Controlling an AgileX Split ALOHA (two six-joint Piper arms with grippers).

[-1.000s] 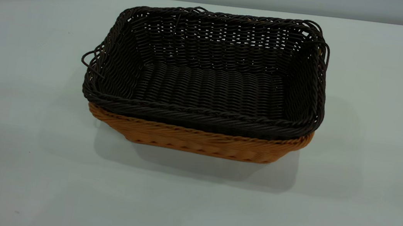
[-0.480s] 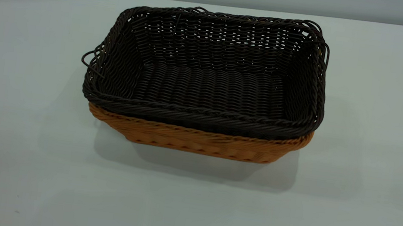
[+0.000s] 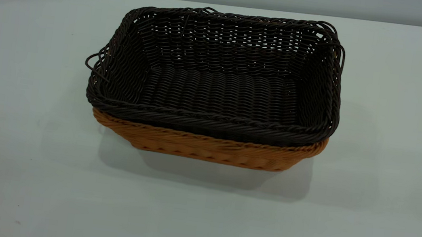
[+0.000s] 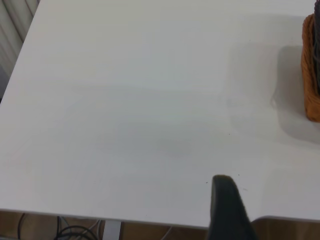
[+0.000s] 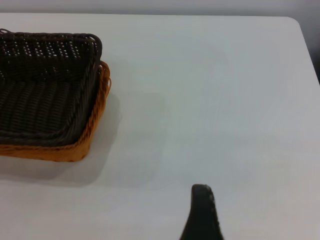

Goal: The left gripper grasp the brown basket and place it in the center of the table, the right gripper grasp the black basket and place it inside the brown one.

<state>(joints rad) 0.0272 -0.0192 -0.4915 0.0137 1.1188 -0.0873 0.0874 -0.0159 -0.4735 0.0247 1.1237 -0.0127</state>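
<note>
The black basket (image 3: 216, 74) sits nested inside the brown basket (image 3: 207, 148) near the middle of the desk (image 3: 7, 148), its dark rim just above the tan one. The left tool (image 4: 227, 207) hangs over bare desk, well apart from the baskets; the right tool (image 5: 202, 212) likewise. Only one dark finger of each shows, so their spread cannot be told.

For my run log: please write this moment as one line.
black basket: nested in brown basket | table: mid | left gripper, right gripper: withdrawn, empty
</note>
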